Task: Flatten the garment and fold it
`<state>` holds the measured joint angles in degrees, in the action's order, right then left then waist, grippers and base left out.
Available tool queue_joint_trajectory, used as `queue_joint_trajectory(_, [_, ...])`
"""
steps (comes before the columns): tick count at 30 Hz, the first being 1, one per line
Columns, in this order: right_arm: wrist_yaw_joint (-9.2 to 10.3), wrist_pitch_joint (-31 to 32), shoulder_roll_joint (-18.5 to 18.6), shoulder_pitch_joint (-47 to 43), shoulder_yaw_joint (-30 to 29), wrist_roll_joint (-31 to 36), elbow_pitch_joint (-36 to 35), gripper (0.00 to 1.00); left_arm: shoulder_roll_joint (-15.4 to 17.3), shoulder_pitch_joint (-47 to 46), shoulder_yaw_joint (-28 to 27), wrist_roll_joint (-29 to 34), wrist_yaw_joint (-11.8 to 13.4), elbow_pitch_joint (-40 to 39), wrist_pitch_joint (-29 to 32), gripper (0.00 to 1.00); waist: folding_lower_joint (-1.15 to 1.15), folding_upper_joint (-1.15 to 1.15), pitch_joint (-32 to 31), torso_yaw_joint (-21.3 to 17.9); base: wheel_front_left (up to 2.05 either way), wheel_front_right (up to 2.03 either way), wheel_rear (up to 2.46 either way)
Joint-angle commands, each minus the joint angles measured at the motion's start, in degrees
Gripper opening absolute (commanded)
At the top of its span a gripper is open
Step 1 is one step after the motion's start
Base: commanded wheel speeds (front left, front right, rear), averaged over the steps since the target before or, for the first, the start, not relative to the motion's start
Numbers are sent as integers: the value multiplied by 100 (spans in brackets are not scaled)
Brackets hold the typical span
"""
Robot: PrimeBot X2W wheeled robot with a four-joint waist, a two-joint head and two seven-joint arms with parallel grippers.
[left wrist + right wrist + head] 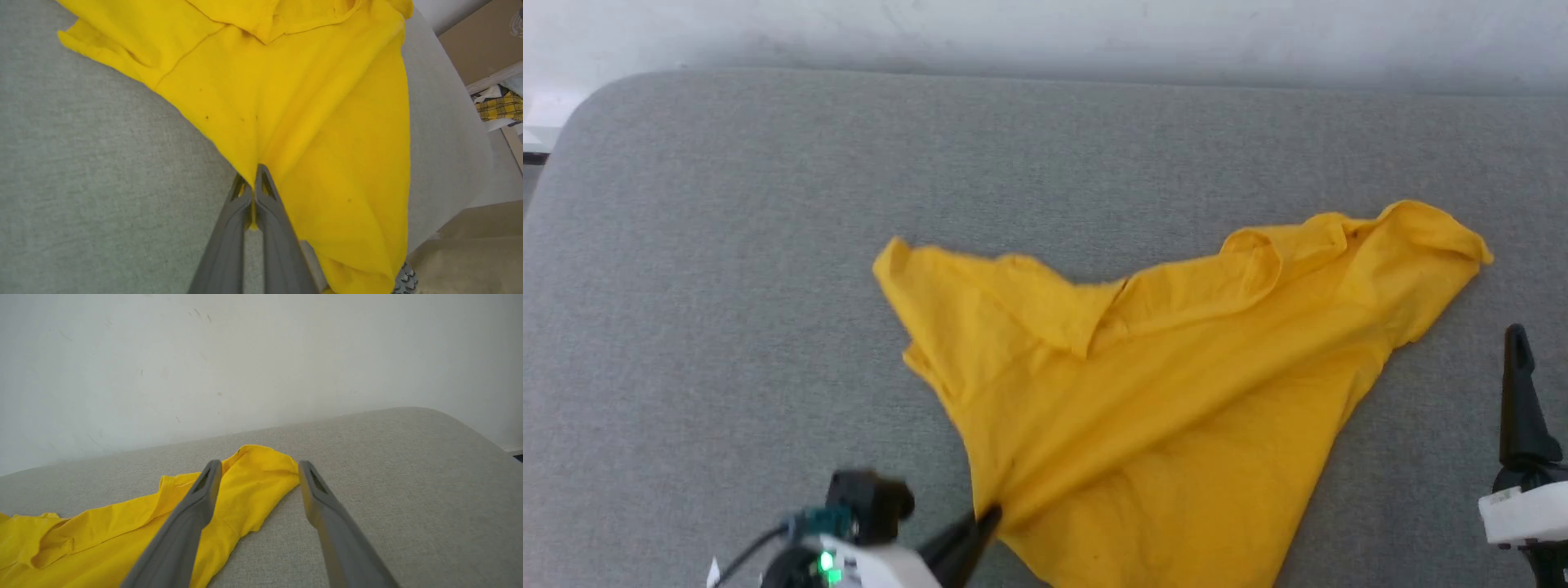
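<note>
So the shirt [1168,392] lies spread on the padded table [727,245], a bit right of the middle; the wall [1045,33] runs behind the far edge; the left gripper [254,181] sits at the shirt's near edge (cloth pinched between its fingers); the right gripper [261,471] is off to the shirt's right, not touching it.

Mustard-yellow crumpled cloth garment [1176,392]: one.
Tools with long dark grey fingers [184,531]: two, the left tool [254,181] and the right tool [259,469].
Fingers per tool: two; four all told.
Grey fabric-covered table [727,245], rounded corners: one.
Pale plain wall [245,355]: one.
Yellow-and-dark plaid cloth [500,107]: one piece.
Small green light [827,562] behind the left tool: one, lit.
</note>
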<state>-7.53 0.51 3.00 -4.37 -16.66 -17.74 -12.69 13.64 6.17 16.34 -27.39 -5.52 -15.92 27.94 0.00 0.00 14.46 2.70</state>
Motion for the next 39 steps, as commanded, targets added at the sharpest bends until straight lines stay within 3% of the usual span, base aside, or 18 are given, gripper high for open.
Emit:
queue_joint_trajectory(1, [4,49,-13,-80,21,-32,17,100,37,495,44,-128,101,-314,130,0,0,0,-74,171,0,0,0])
queue_joint_trajectory(8, [4,222,-13,-142,90,32,2,100,-267,1188,268,-313,301,-345,17,0,0,0,-84,449,0,0,0])
queue_joint_trajectory(9, [4,251,-13,-139,105,47,-6,100,-362,1139,256,-302,341,-282,-97,29,0,0,-92,477,0,0,0])
queue_joint_trajectory(10, [4,277,-13,-134,116,54,-14,100,-469,1069,214,-285,399,-227,-243,100,0,0,-104,497,0,0,0])
queue_joint_trajectory(14, [4,359,-13,-125,151,87,-46,100,-682,710,-8,-157,561,-118,-772,100,0,0,-150,529,0,0,0])
queue_joint_trajectory(18, [4,397,-13,-124,186,92,-70,100,-655,432,-306,-208,564,-212,-1014,100,0,0,-149,500,0,0,0])
queue_joint_trajectory(23, [4,431,-13,-111,231,89,-100,100,-148,-261,-867,265,615,-62,-1332,100,0,0,-6,376,0,0,0])
queue_joint_trajectory(28, [4,453,-13,-28,296,97,-140,100,278,-926,-921,484,391,549,-1252,100,0,0,239,181,0,0,0])
queue_joint_trajectory(35, [4,439,-13,67,237,93,-133,100,458,-1512,-785,435,186,1247,-963,100,0,0,527,-8,0,0,0])
queue_joint_trajectory(39, [4,415,-13,129,238,89,-114,100,499,-1715,-794,490,277,1532,-837,100,0,0,634,-57,0,0,0])
